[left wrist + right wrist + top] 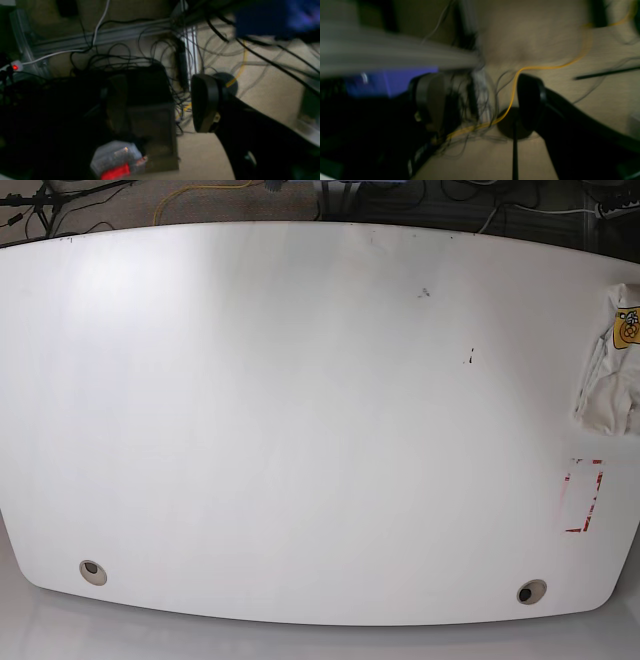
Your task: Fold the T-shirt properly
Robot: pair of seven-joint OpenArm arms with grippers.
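the t-shirt (612,370) is seen in the base view as an off-white crumpled bundle at the far right edge of the white bench (300,410), partly cut off by the frame, with its yellow-orange badge (628,328) turned upward near the top of the bundle. just below it, apart from the cloth, a rectangle marked in red tape (583,496) is stuck to the bench top. two round holes are set into the near edge of the bench, one at the left (92,571) and one at the right (531,591), and a few small dark specks (468,357) are scattered over the surface. no arm is seen over the bench in the base view. in the left wrist view, the left gripper (155,105) is shown over a tan floor strewn with dark cables (120,55), its one clearly visible finger (205,102) standing at the right and the other side lost in shadow, so its opening cannot be told. a clear plastic item with a red part (117,160) is seen low in that view. in the blurred right wrist view, the right gripper (480,100) is held wide apart with nothing between its fingers (531,100), and a yellow cable (515,85) is seen on the floor behind the gap.
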